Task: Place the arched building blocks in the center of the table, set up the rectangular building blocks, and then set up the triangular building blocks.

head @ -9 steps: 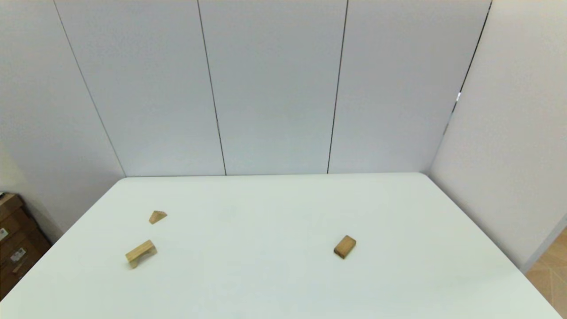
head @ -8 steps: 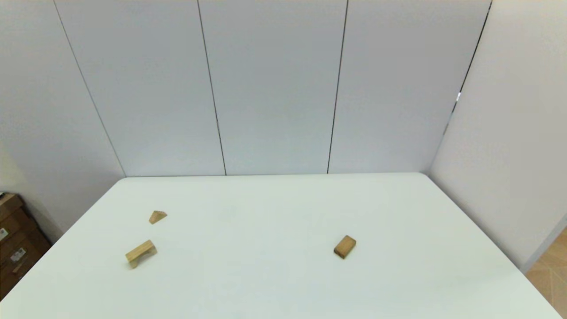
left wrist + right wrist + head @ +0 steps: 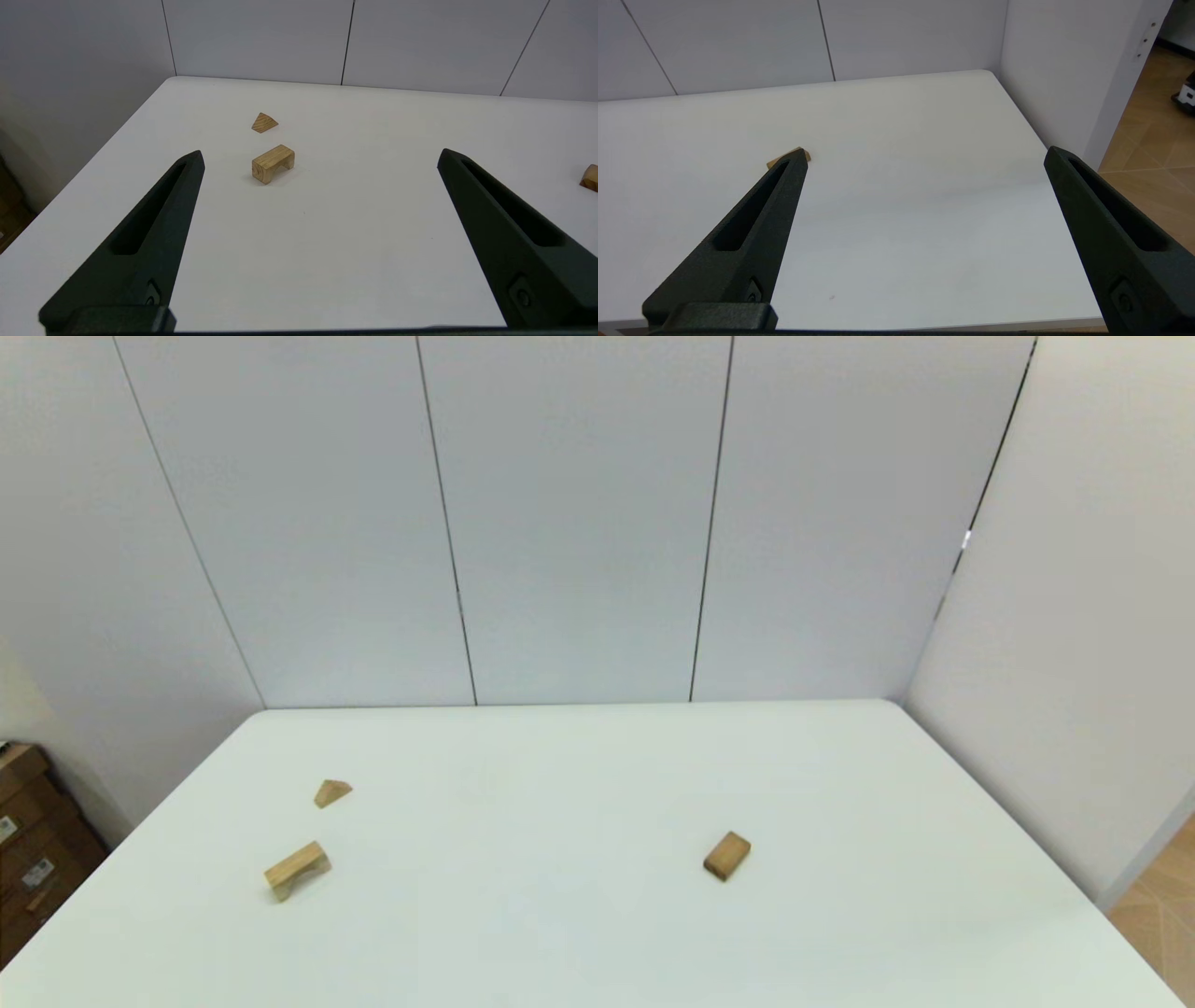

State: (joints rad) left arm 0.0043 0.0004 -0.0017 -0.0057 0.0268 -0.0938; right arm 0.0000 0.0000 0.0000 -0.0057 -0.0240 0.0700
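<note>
Both claws, left claw (image 3: 320, 154) and right claw (image 3: 924, 156), are spread wide above the near tabletop (image 3: 560, 915), holding nothing.

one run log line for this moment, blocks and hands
arched block table left, untouched | triangular block behind it | rectangular block flat, right | left hand open, empty | right hand open, empty

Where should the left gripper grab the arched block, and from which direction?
Grip the arched block across its two long flat sides, coming down from above with the left gripper open. It stands on its legs, flat top up; the triangular block sits apart.
</note>
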